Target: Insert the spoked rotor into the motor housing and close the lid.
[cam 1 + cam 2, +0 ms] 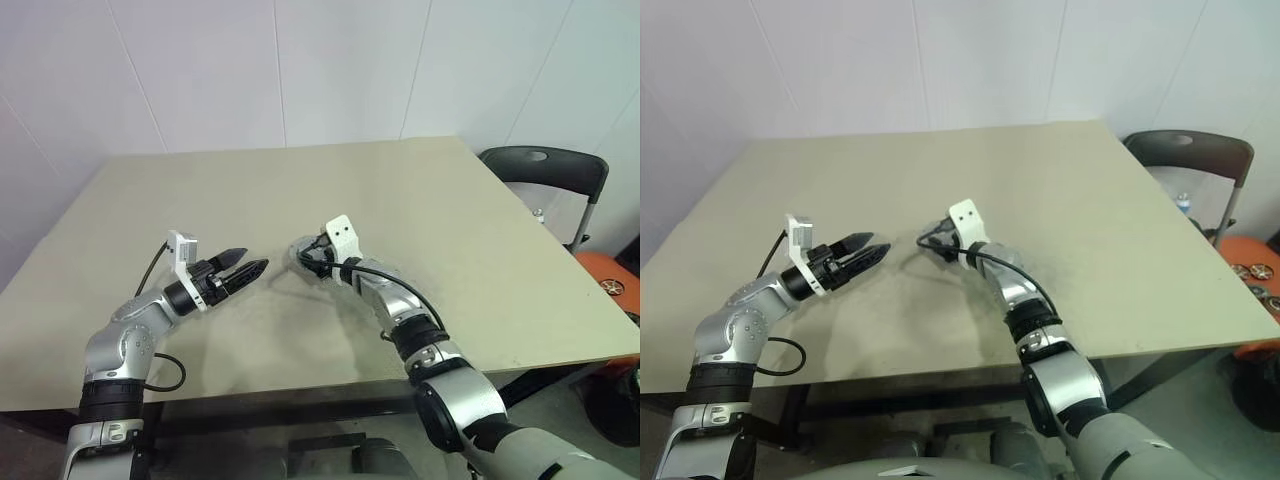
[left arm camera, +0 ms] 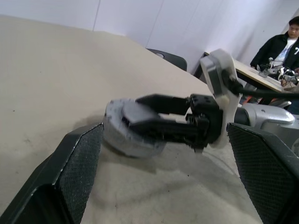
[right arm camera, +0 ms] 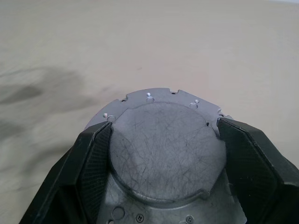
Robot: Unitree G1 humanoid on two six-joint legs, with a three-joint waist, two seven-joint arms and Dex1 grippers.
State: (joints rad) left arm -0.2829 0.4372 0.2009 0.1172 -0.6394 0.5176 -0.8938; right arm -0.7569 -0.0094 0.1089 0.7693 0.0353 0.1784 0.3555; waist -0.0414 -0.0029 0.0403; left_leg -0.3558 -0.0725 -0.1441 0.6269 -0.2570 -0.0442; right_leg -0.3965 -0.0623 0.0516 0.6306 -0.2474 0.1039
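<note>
The lid (image 3: 163,149), a round grey metal disc with its plain scratched face up, sits between the fingers of my right gripper (image 3: 161,130), which is shut on its sides. In the left wrist view the same piece (image 2: 122,137) looks like a short grey round body resting on the table (image 1: 300,190). No copper windings show, so I cannot tell whether the motor housing is under the lid. The spoked rotor is hidden. My left gripper (image 1: 248,270) hovers open just left of the right gripper (image 1: 303,257), pointing at it, with nothing between its pads (image 2: 81,163).
A dark chair (image 1: 545,170) stands past the table's right edge, with an orange object (image 1: 610,275) nearer on the floor. A seated person (image 2: 285,39) is at another table in the background. The table's front edge runs just below both arms.
</note>
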